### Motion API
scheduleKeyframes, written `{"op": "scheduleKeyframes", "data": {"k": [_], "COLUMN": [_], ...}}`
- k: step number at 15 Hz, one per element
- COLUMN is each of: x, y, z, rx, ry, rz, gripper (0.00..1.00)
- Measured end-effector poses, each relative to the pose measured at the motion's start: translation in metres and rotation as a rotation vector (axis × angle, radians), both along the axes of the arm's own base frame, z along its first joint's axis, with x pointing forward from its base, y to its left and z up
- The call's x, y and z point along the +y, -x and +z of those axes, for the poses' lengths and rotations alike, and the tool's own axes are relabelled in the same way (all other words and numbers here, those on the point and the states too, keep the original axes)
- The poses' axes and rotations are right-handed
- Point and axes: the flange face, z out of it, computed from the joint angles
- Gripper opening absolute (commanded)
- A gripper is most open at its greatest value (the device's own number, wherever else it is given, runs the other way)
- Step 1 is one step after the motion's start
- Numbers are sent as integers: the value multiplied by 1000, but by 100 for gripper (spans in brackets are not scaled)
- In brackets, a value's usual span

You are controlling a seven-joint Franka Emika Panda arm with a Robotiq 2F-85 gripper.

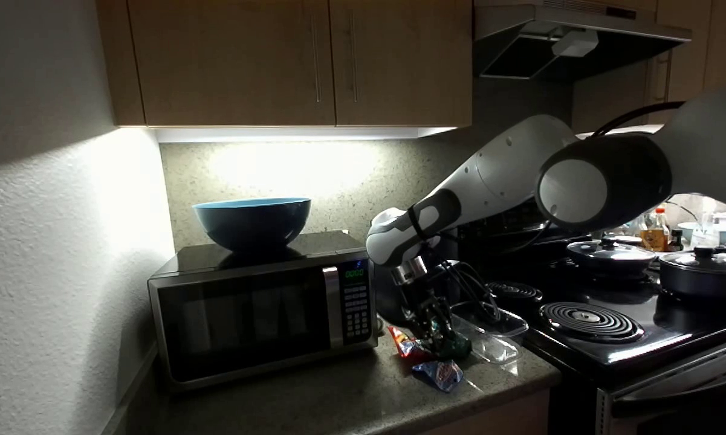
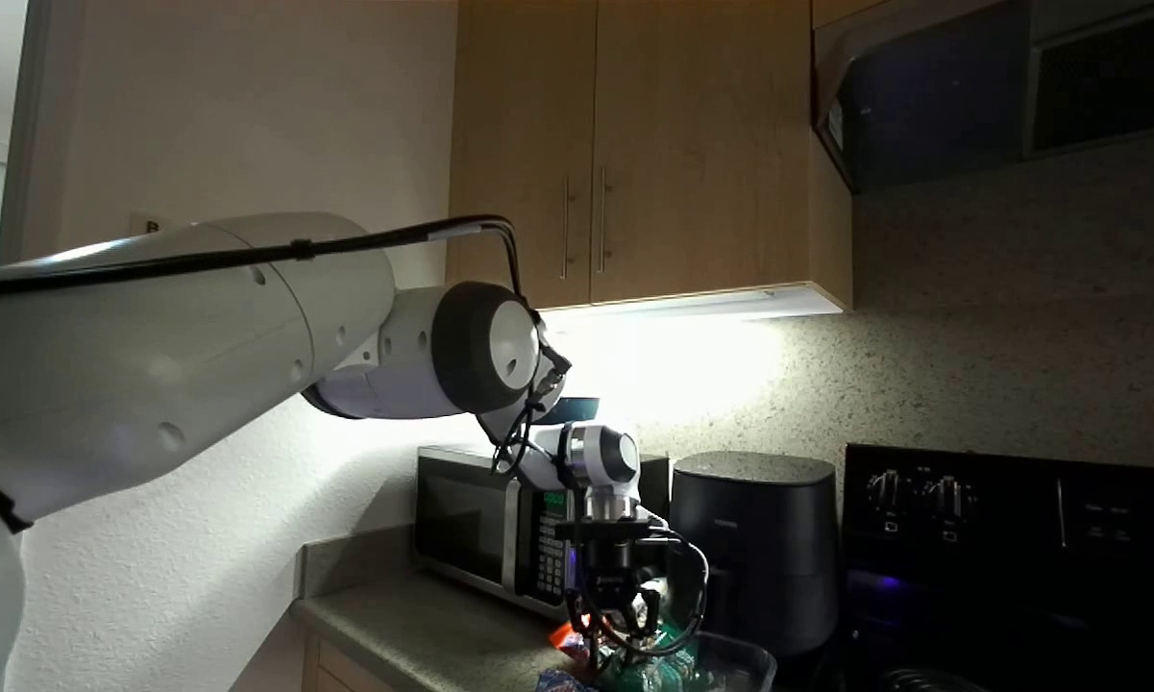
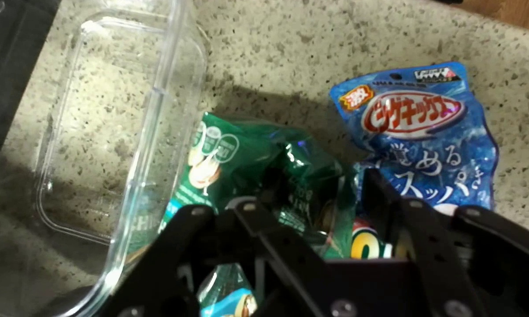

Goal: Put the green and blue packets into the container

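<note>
Black two-fingered gripper (image 3: pixel 323 187): jaws well apart, no grip evident. Shallow clear plastic tub (image 3: pixel 141 163): beside the crinkled green foil packet (image 3: pixel 242 160), which lies outside it, partly between the jaws. Crinkled blue foil packet (image 3: pixel 427 136): also outside, mostly beyond the right-hand finger in the wrist view.

Under-cabinet glare on backsplash (image 1: pixel 296 168), dim range hood (image 2: pixel 932 111).
</note>
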Motion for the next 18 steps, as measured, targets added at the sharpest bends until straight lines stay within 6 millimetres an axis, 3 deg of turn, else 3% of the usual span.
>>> {"op": "scheduleKeyframes", "data": {"k": [2,4,10,14,18], "x": [-2,-3,-4,1,18], "y": [-1,-2,-6,-3,19], "z": [1,3,12,49,89], "rx": [-5,-9,-40,-85,-80], "ry": [2,2,-5,-24,-57], "rz": [-2,-2,-5,-4,9], "gripper": [10,6,9,9,9]}}
